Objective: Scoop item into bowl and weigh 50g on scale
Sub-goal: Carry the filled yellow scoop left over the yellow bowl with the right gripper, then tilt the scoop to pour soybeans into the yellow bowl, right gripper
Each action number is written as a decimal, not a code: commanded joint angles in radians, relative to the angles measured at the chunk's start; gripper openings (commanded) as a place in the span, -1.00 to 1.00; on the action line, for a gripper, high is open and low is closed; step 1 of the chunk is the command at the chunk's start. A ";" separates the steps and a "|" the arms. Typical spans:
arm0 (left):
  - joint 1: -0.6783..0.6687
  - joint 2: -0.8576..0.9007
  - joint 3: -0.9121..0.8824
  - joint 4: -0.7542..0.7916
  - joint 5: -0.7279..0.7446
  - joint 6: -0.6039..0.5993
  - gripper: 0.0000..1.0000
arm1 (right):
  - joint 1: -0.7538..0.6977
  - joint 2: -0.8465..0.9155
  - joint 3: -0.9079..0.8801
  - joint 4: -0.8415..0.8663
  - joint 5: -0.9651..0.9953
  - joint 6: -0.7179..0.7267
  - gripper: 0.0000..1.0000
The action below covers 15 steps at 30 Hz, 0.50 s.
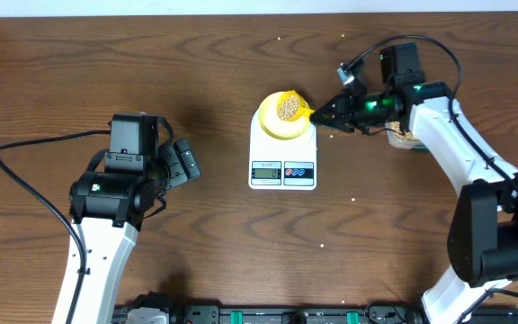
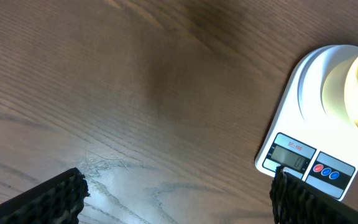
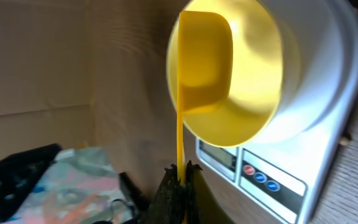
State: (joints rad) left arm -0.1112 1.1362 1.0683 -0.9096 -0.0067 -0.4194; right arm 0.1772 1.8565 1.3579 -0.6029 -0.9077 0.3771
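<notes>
The white scale (image 1: 282, 157) stands mid-table with the pale-yellow bowl (image 1: 277, 121) on its platform. Tan beans (image 1: 288, 108) lie in the scoop. My right gripper (image 1: 331, 115) is shut on the thin handle of a bright yellow scoop (image 1: 302, 110), which reaches over the bowl's right rim. In the right wrist view the scoop (image 3: 204, 62) is held over the bowl (image 3: 253, 93), with its handle pinched in the gripper (image 3: 181, 177). My left gripper (image 1: 183, 162) is open and empty, to the left of the scale (image 2: 316, 124) and over bare wood (image 2: 179, 199).
A clear container (image 1: 405, 138) with beans sits partly hidden under my right arm. Stray beans (image 1: 353, 200) lie scattered on the wooden table (image 1: 214, 72). A cable (image 1: 25, 189) loops at the left, and a dark rail (image 1: 268, 315) runs along the front edge.
</notes>
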 commanded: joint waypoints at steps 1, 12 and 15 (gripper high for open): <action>0.006 0.001 0.011 -0.003 -0.017 -0.001 0.92 | 0.011 -0.060 0.004 -0.006 0.092 -0.066 -0.97; 0.006 0.001 0.011 -0.003 -0.017 -0.001 0.92 | 0.085 -0.151 0.004 -0.029 0.304 -0.132 -0.98; 0.006 0.001 0.011 -0.003 -0.017 -0.001 0.92 | 0.109 -0.151 0.003 -0.031 0.349 -0.132 -0.98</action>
State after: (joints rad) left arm -0.1112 1.1362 1.0683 -0.9100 -0.0067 -0.4194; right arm 0.2657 1.7180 1.3579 -0.6315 -0.6338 0.2726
